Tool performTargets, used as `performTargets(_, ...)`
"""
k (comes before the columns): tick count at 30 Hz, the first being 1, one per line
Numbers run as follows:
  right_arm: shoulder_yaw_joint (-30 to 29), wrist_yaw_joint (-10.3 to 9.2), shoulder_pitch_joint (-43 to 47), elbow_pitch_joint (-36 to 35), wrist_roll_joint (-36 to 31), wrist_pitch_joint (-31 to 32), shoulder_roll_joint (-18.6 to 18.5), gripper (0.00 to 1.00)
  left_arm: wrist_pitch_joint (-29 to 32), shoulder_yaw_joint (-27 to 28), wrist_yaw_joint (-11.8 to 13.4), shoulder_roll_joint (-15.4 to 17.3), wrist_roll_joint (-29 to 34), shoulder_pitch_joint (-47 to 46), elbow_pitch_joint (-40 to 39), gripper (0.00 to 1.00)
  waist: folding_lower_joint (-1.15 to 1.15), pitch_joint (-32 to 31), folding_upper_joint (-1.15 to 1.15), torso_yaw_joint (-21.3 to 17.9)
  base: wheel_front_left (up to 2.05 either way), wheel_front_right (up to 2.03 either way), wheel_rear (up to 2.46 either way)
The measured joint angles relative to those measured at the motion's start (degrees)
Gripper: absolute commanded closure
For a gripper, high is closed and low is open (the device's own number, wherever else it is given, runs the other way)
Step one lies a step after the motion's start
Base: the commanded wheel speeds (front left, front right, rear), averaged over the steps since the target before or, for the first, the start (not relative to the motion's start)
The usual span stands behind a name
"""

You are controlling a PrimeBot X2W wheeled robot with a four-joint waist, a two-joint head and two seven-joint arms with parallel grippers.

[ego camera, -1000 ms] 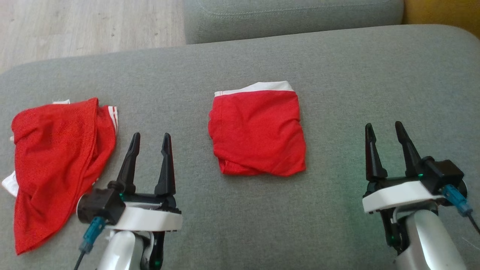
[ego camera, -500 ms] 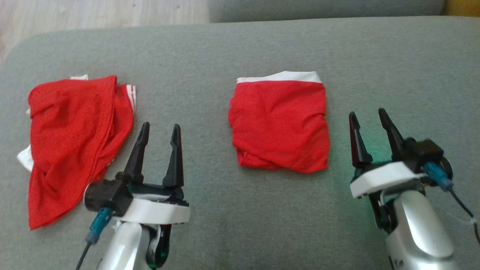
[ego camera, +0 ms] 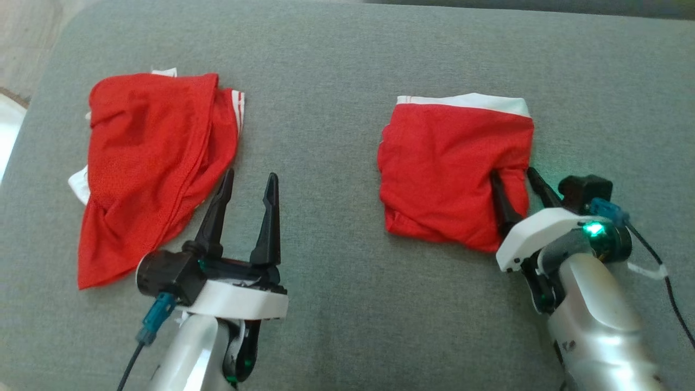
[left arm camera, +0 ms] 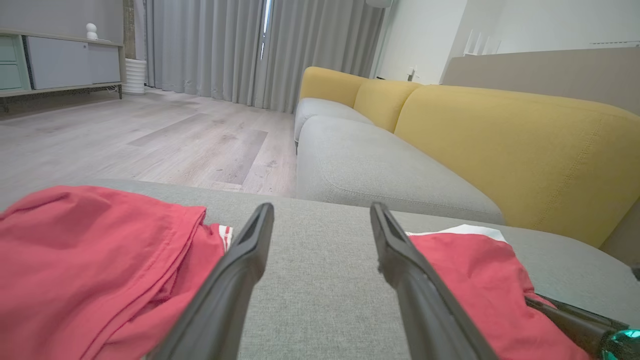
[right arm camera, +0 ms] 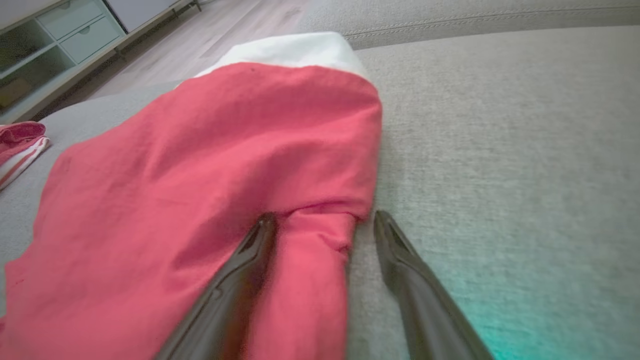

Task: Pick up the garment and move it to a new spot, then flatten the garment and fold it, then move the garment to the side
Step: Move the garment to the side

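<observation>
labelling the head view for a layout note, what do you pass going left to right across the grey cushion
crumpled red garment → left end effector, open over bare cushion → folded red garment with a white band along its far edge → right end effector, open, straddling that garment's right edge

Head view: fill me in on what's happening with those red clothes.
A two-armed robot is working over a grey cushion. Its right end effector is open and straddles the right edge of the folded red garment, one finger over the cloth and the other over the cushion beside it. Nothing is gripped yet. The left end effector is open and empty, poised beside the crumpled red garment.
</observation>
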Motion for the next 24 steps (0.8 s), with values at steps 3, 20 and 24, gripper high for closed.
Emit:
performTargets(3, 0.9, -0.01, -2.1, 2.9, -1.4, -0.3, -0.3, 0.00, 0.0, 0.0, 0.0, 0.0, 0.0, 0.0, 0.0, 0.00, 0.00, 0.1, 0.00, 0.5, 0.00, 0.00, 0.00)
performTargets(20, 3.6, 0.00, -6.0, 4.3, -18.7, -7.4, -0.8, 1.00, 0.0, -0.4, 0.4, 0.0, 0.6, -0.8, -0.9, 0.00, -0.01, -0.6, 0.00, -6.0, 0.00, 0.00, 0.00)
performTargets(24, 6.8, 0.00, -7.4, 3.2, -20.6, -7.3, -4.6, 1.00, 0.0, -2.6, 0.4, 0.0, 0.6, -2.4, -1.4, 0.00, -0.01, -0.6, 0.00, -9.2, 0.00, 0.00, 0.00)
